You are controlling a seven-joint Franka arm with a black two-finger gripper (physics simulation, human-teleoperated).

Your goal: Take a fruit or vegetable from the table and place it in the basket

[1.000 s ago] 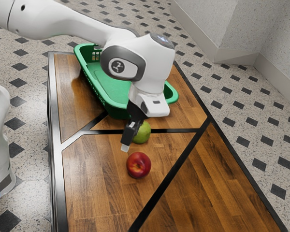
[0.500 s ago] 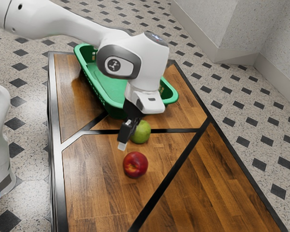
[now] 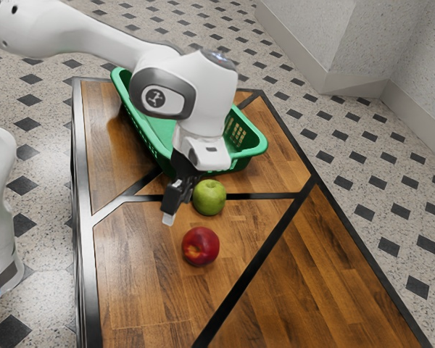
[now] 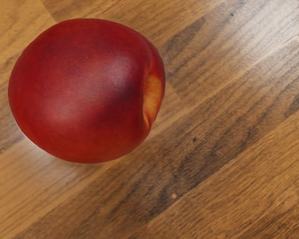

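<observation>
Gripper (image 3: 170,217) and nectarine (image 3: 201,246) have shifted toward the exterior view's left, the gripper farther; realignment is probably needed before grasping; whether the gripper is open or closed cannot be told; the nectarine, smooth, rounded, orange-hollowed, lies on the wood-grained bench (image 3: 145,290), nearer than the glossy green apple (image 3: 209,197), outside the slotted basket (image 3: 256,151).

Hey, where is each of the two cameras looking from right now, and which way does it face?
Exterior view: beside the arm, looking down across the table at the green basket, green apple and red fruit; the arm reaches in from its upper left, with the gripper low over the table.
Wrist view: on the arm's hand, facing down at the red fruit and wood.
Shared: the red fruit and tabletop.
</observation>
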